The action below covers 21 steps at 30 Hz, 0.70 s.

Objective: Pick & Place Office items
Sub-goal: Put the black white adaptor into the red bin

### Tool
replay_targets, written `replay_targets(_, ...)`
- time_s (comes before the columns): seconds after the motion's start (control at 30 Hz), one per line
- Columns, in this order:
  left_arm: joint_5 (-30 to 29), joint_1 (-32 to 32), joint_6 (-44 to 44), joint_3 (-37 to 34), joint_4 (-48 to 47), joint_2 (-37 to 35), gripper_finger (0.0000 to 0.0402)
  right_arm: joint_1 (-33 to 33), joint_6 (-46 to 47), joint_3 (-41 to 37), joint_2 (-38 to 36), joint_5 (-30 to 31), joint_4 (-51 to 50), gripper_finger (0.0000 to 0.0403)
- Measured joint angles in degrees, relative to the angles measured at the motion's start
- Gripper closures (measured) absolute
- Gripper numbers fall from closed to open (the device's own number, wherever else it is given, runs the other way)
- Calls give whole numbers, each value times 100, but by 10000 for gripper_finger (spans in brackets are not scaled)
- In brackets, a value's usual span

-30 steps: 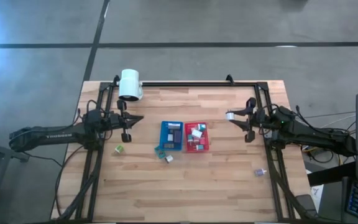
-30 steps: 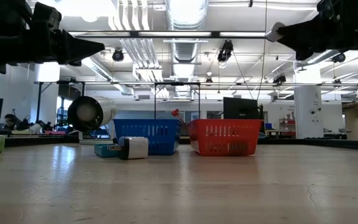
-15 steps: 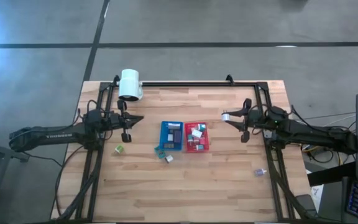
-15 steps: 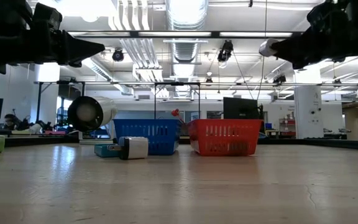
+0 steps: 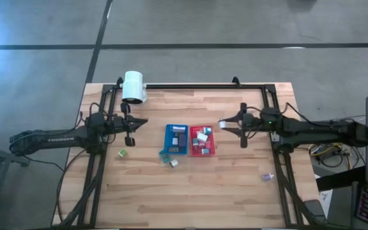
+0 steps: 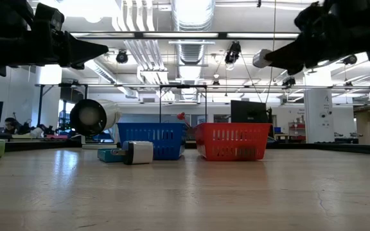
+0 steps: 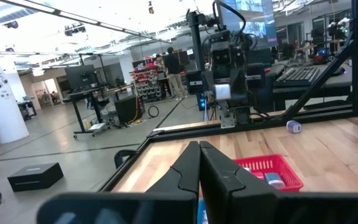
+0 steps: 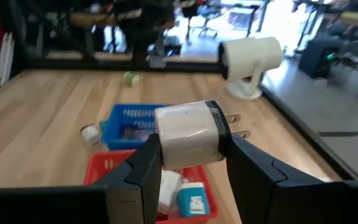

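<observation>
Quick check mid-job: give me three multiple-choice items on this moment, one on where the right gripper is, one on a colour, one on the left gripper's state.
1. The right gripper is:
A. just beside the red basket, toward the right arm's side
B. over the lamp
C. at the table's front edge

2. The plug adapter it holds is:
A. green
B. white
C. black

3. The left gripper is:
A. holding a clip
B. wide open
C. shut, empty

Key: 1 A, the high view shows it next to the red basket. 2 B, the right wrist view shows a white body with two prongs. 3 C, its fingers meet with nothing between.
</observation>
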Motion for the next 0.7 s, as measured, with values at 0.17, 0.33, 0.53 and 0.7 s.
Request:
replay_targets(0.17, 0, 0, 0, 0, 0, 0, 391, 317, -313, 527, 1156, 41, -11, 266)
replay_targets(0.33, 0, 0, 0, 0, 0, 0, 391, 470, -235, 1189, 2277, 209, -16, 266)
replay_targets(0.53, 0, -4, 0, 0, -2, 0, 391, 672, -452, 1997, 3450, 220, -674, 266)
replay_targets(0.7, 0, -4, -2, 0, -2, 0, 390, 771, -607, 2479, 4106, 208, -996, 266)
